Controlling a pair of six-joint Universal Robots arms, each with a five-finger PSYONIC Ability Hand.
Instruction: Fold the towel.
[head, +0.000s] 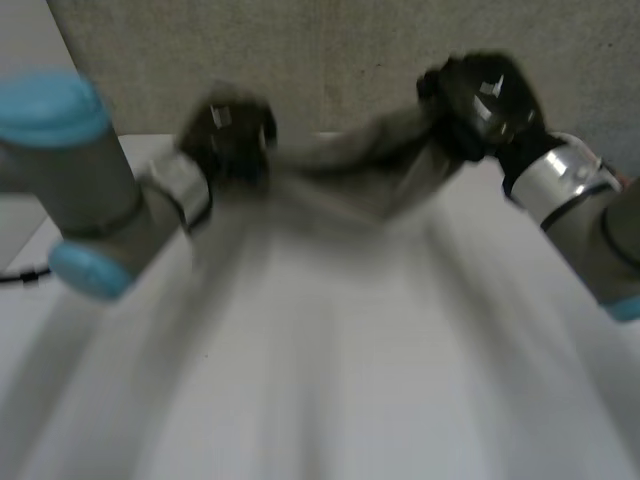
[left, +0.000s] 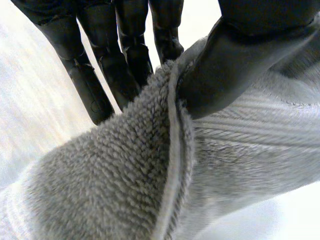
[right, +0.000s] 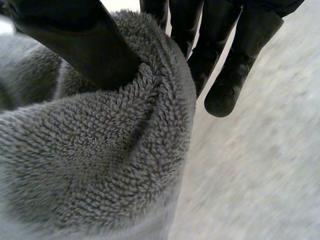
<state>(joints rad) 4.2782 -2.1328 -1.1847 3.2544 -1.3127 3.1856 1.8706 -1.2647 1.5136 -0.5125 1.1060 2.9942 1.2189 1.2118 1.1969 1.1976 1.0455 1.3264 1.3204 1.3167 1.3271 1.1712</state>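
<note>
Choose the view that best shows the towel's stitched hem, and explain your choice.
The left wrist view: the towel's hem runs plainly past the left hand's thumb. The right wrist view shows bunched pile pinched by the right hand; the head view shows the towel strung between both hands.

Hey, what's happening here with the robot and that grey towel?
The robot's two hands are holding one grey towel between them over the far part of the white table. The left hand pinches a hemmed edge between thumb and fingers; the right hand pinches bunched cloth the same way.
</note>
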